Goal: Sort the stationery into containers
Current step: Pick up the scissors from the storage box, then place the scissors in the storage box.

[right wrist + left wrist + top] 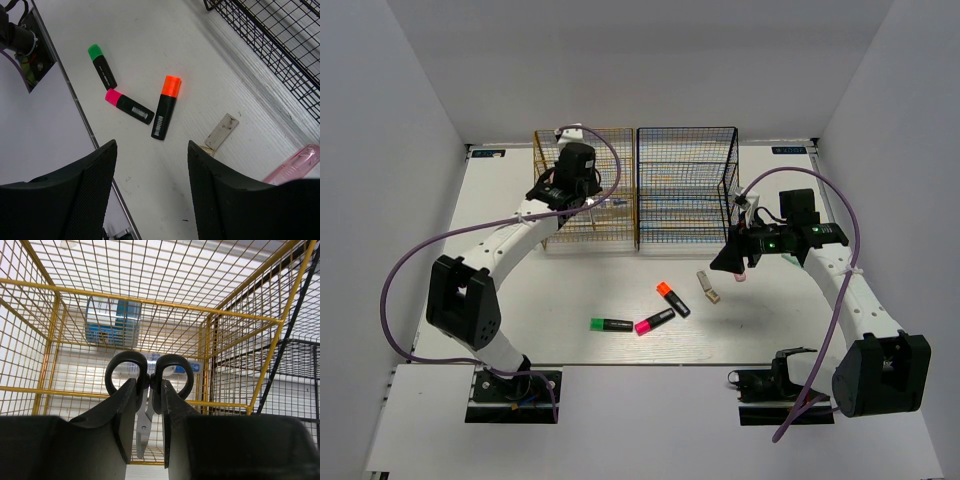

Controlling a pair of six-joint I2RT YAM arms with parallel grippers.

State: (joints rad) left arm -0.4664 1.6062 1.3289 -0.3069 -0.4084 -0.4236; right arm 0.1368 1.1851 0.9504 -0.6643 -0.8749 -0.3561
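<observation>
Black-handled scissors point(148, 371) are clamped by the left gripper point(148, 395) at the golden-yellow rack point(150, 302) (presumably for release there). The right gripper point(151, 155) is held spread and empty above the table point(150, 40), where highlighters point(166, 107) are left loose for collecting.

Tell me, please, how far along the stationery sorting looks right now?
Done: the blue tub sits inside the golden-yellow rack. In hand: the left gripper is shut on the black-handled scissors at that rack. Left: the green highlighter, pink highlighter, orange highlighter, beige piece and pink piece lie on the table by the open, empty right gripper.
</observation>
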